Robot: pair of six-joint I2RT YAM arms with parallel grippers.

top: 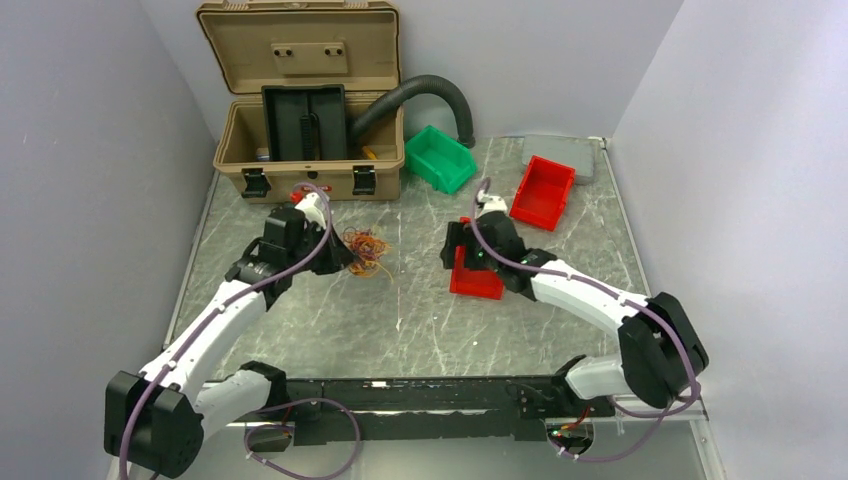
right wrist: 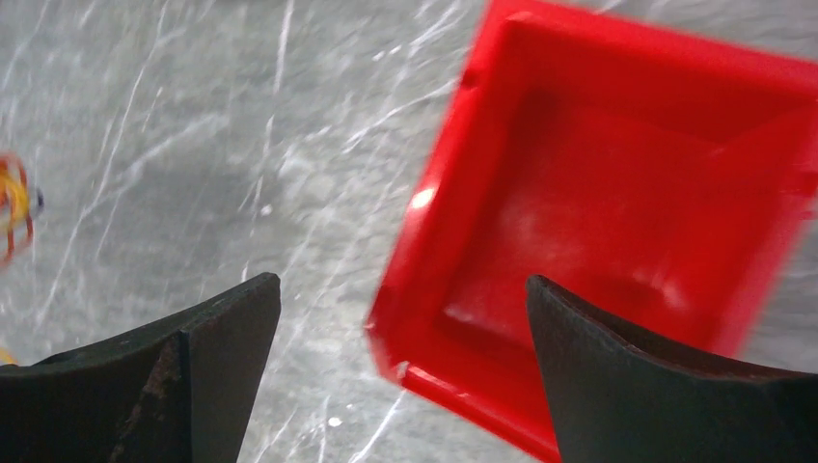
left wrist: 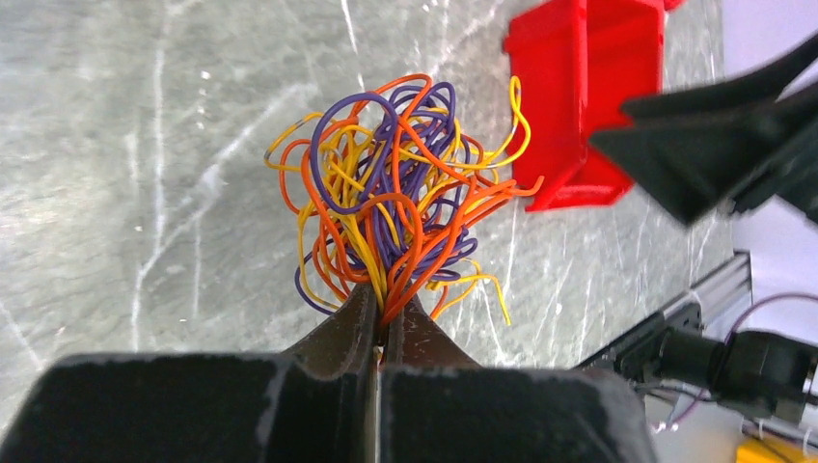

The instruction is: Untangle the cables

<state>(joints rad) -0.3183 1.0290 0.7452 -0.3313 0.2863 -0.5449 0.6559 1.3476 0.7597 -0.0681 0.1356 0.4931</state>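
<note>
The cables (left wrist: pixel 395 183) are a loose ball of thin orange, yellow and purple wires, and my left gripper (left wrist: pixel 391 307) is shut on a bunch of strands at the ball's near end. From above, the tangle (top: pixel 367 247) sits just right of the left gripper (top: pixel 343 257), left of the table's centre. My right gripper (right wrist: pixel 400 289) is open and holds nothing. It hovers over the left rim of a red bin (right wrist: pixel 627 193), one finger over the table and the other over the bin. A bit of the wires (right wrist: pixel 13 204) shows at that view's left edge.
An open tan toolbox (top: pixel 300 150) stands at the back left with a black corrugated hose (top: pixel 430 90) curving out of it. A green bin (top: pixel 440 158), a second red bin (top: pixel 543 190) and a grey tray (top: pixel 567 155) stand at the back right. Walls close both sides.
</note>
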